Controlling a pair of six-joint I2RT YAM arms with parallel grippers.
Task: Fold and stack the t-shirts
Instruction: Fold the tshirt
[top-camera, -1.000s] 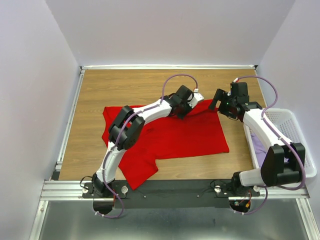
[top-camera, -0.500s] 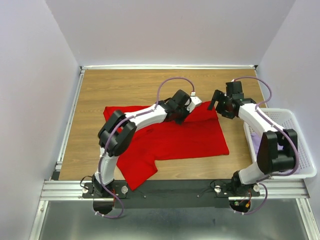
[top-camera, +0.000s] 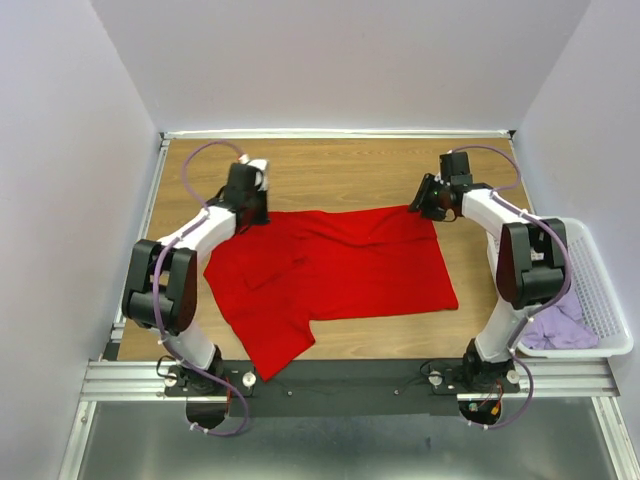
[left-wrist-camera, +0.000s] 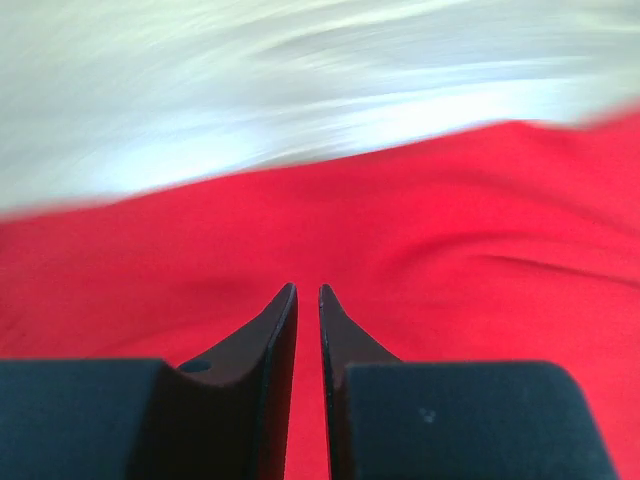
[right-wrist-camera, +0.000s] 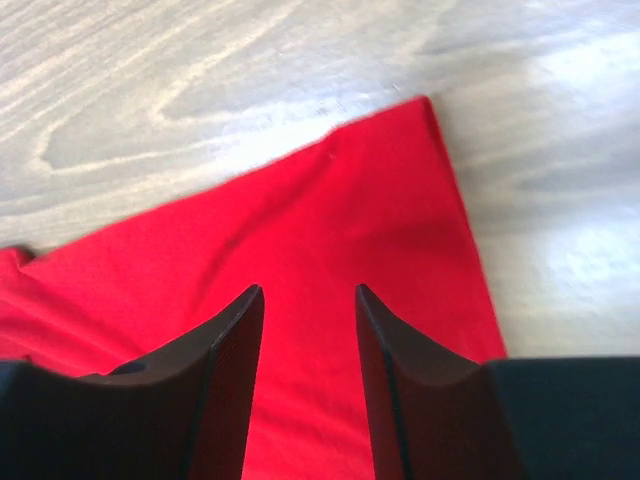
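Basket: your white lattice basket (top-camera: 598, 285) sits at the right edge of the desk (top-camera: 320, 170), just beside the right arm.
In the basket: a crumpled lilac t-shirt (top-camera: 552, 326) is bunched in the near end. The far end shows bare lattice. You cannot tell from the heap whether it is one shirt or several.
Red t-shirt (top-camera: 350, 270): it lies spread flat on the desk, outside the basket and apart from it. One sleeve sticks out at the near left, toward the arm bases.
Left gripper (top-camera: 247, 210): you have it over the shirt's far edge, well to the right of the far left corner. In its wrist view (left-wrist-camera: 308, 300) the jaws are narrowed to a thin slit, tips low over the red cloth. That view is blurred, and no fold shows pinched between them.
Right gripper (top-camera: 424, 203): you have it at the shirt's far right corner. In its wrist view (right-wrist-camera: 308, 300) the jaws stand moderately apart, straddling the red cloth just inside that corner, with bare wood beyond.
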